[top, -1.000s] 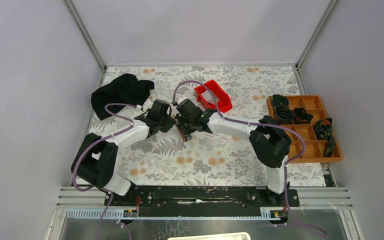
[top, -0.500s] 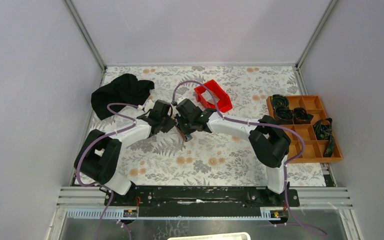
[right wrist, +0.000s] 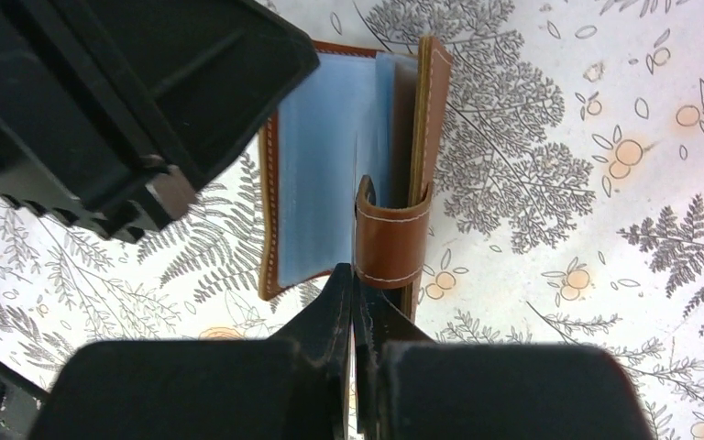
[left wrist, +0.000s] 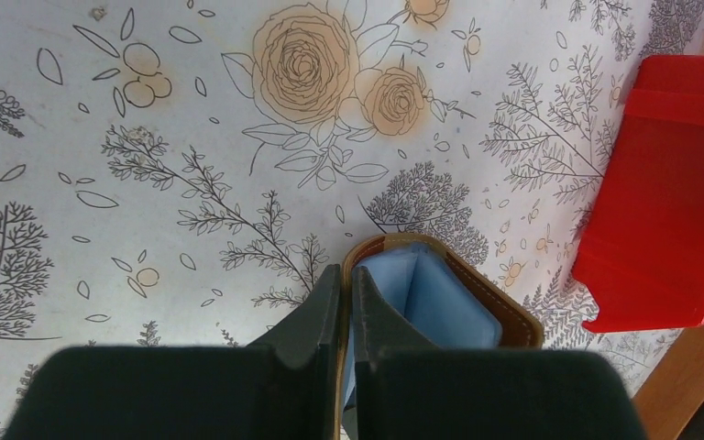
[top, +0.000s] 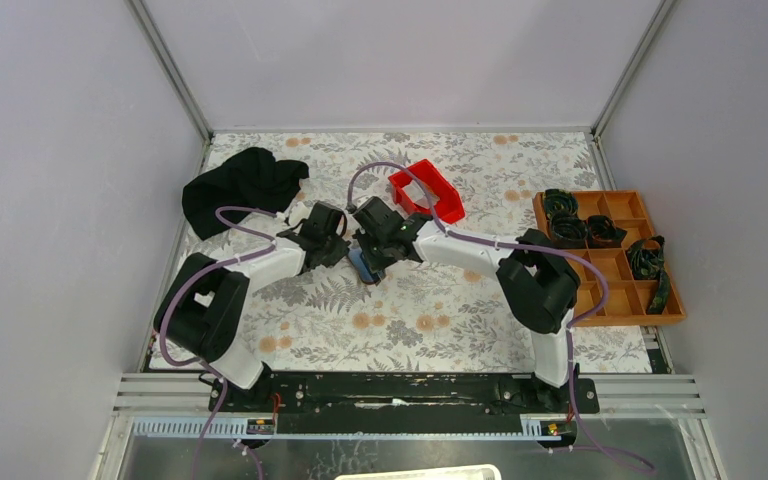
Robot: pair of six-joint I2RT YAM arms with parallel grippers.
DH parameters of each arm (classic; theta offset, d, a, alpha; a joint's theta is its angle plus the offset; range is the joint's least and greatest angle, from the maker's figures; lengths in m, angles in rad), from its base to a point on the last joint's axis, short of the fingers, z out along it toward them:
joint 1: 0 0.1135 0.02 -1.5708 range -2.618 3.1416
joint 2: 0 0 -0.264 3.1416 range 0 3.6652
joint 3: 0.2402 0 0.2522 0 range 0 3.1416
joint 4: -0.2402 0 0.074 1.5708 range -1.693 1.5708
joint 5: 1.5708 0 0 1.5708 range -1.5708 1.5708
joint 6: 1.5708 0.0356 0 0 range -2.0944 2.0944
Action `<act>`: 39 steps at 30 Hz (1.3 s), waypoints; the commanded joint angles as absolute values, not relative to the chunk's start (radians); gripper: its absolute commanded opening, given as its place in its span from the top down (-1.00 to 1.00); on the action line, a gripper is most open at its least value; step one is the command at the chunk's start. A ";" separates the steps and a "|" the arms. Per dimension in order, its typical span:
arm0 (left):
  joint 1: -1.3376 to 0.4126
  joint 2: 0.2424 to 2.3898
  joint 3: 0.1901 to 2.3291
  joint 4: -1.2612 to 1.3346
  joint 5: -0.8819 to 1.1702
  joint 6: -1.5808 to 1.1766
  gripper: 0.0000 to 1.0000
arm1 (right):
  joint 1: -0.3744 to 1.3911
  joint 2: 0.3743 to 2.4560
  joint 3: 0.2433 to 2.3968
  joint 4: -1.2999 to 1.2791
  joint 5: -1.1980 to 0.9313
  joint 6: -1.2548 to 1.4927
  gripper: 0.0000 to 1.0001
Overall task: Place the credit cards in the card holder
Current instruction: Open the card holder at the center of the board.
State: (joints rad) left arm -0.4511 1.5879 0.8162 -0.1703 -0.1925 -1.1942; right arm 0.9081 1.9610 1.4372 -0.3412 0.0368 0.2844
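Pinching the card holder mid-frame, left gripper and right gripper were clamped on opposite covers, pockets between.

My top camera looks down from high on the whole table. Both wrist cameras look down from very close and share the card holder.

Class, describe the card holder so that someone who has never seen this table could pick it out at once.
On the floral table, look just in front of the red bin, where the left gripper and right gripper meet. The card holder is pinched between them: the only brown leather thing, white-stitched, light blue inside.
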 commanded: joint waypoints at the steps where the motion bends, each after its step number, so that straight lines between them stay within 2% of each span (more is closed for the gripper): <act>1: -0.455 1.605 0.821 -0.155 -0.248 -1.173 1.00 | 0.882 1.968 1.460 -0.412 0.046 0.273 1.00; 14: -0.454 1.636 0.830 -0.123 -0.258 -1.059 1.00 | 0.798 1.958 1.496 -0.429 0.032 0.270 1.00; 22: -0.455 1.640 0.828 -0.104 -0.271 -1.005 1.00 | 0.749 2.030 1.638 -0.498 -0.024 0.228 1.00; 28: -0.456 1.634 0.827 -0.080 -0.273 -0.969 1.00 | 0.725 2.093 1.698 -0.523 -0.116 0.206 1.00; 39: -0.454 1.704 0.880 -0.122 -0.289 -0.905 1.00 | 0.655 2.115 1.652 -0.460 -0.358 0.236 1.00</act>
